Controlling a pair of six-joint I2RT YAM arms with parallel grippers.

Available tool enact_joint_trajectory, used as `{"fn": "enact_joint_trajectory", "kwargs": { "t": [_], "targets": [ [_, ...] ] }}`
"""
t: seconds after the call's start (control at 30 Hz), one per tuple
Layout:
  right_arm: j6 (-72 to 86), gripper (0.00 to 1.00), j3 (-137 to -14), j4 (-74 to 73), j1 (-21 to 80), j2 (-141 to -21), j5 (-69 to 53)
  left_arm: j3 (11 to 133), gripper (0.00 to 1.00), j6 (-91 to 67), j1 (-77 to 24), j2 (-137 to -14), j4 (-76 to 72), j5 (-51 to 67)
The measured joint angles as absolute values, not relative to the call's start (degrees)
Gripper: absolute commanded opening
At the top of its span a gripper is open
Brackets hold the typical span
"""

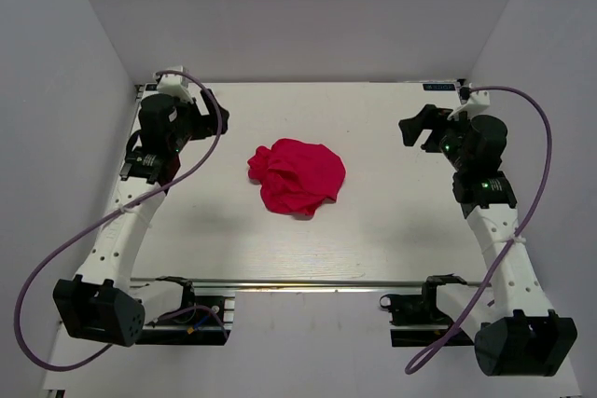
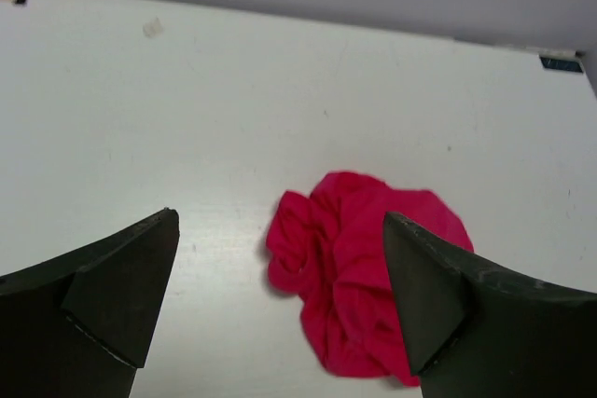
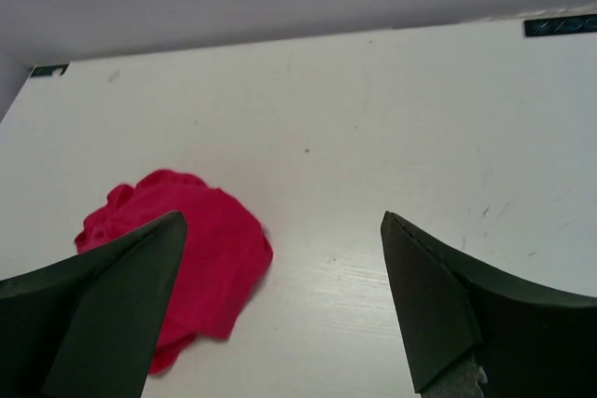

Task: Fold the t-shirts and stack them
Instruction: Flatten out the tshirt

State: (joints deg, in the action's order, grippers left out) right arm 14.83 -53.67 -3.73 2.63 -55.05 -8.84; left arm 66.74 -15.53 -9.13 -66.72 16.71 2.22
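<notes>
- Item, one: bright crimson-pink cloth t-shirt [image 1: 297, 177], crumpled in a loose heap near the middle of the white wood-grain table [image 1: 392, 221]. No sleeve, hem or collar can be told apart. I judge folding not yet begun; it needs spreading flat first.
- My left gripper [image 2: 280, 219]: black fingers spread wide, holding nothing, raised over the table's far left part. Its camera looks down on the heap, which lies between and just beyond the fingertips. I take this as a ready pose for reaching in.
- My right gripper [image 3: 282, 218]: fingers likewise wide apart, holding nothing, raised at the far right, well apart from the shirt. The heap shows beside its left finger.
- Placement: the shirt lies between both arms, reachable from either side, I judge.
- Writing: none readable. No print or neck tag shows on the cloth. Small dark corner markers [image 3: 560, 25] at the table's far edge bear marks too blurred to read.
- Sundry: purple cables [image 1: 56, 258] looping off each arm.
</notes>
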Motion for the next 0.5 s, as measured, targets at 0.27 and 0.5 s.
{"fn": "enact_joint_trajectory", "kwargs": {
  "t": [0.27, 0.5],
  "targets": [
    [16.88, 0.9, -52.21, -5.98, 2.68, -57.23, -17.43, 61.8, 1.0, -15.68, -10.22, -68.47, 15.7, 17.87],
    [18.68, 0.9, -51.27, -7.64, 2.74, -69.6, -23.86, 57.8, 0.97, -17.02, -17.8, -79.42, 12.69, 23.09]
  ]
}}
